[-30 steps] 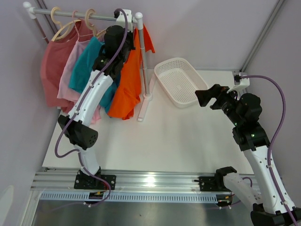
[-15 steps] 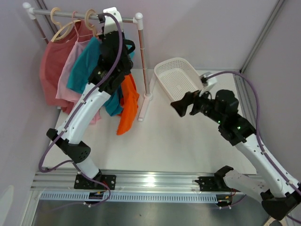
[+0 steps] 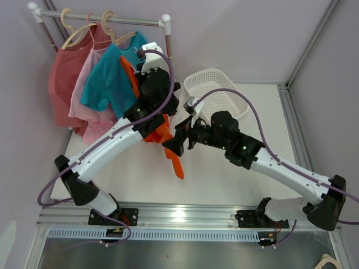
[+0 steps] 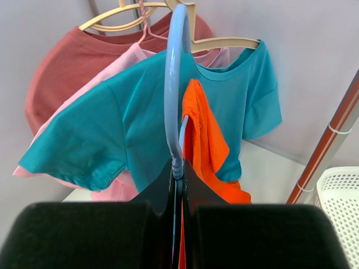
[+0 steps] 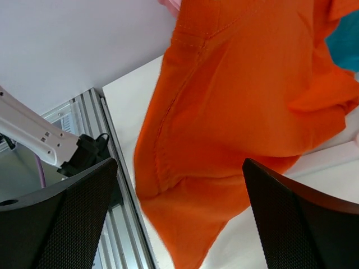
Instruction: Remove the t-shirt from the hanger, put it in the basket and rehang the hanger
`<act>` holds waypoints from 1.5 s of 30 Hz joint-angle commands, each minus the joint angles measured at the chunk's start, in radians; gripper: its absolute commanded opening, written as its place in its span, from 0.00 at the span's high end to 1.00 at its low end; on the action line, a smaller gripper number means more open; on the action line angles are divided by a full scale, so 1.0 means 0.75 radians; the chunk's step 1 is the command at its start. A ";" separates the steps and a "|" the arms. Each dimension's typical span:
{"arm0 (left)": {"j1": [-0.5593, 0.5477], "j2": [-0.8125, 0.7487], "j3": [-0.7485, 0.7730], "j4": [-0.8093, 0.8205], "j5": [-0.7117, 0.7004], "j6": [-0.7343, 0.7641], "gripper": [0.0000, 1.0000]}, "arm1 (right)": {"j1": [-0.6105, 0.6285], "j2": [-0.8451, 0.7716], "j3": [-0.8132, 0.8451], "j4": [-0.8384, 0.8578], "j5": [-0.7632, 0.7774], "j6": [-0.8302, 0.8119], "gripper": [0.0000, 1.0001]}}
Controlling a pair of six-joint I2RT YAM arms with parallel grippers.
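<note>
Left gripper jaws clamped on hanger neck; shirt hangs from it over worktop. Right gripper jaws wide, empty, straddling hem. Risk: shallow bite slips; collar snags hanger.

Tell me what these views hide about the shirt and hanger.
Left wrist: shoulders of the hanger, buried under the orange t-shirt and behind the left tool.
Top: that grip itself, covered by the wrist of the left arm.
Right wrist: whether the open right tool touches the t-shirt, whose upper part is cut off by the top edge.
</note>
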 commanded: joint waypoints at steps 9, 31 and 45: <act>-0.015 -0.104 0.022 0.387 -0.078 0.239 0.99 | 0.119 0.089 -0.053 0.188 0.105 -0.021 0.36; 0.084 0.262 0.811 -0.181 0.175 0.159 0.99 | 0.560 -0.367 -0.464 -0.072 0.692 0.243 1.00; -0.537 -0.492 0.348 -1.357 0.668 -1.046 0.99 | -0.242 0.134 0.040 0.102 0.150 0.181 1.00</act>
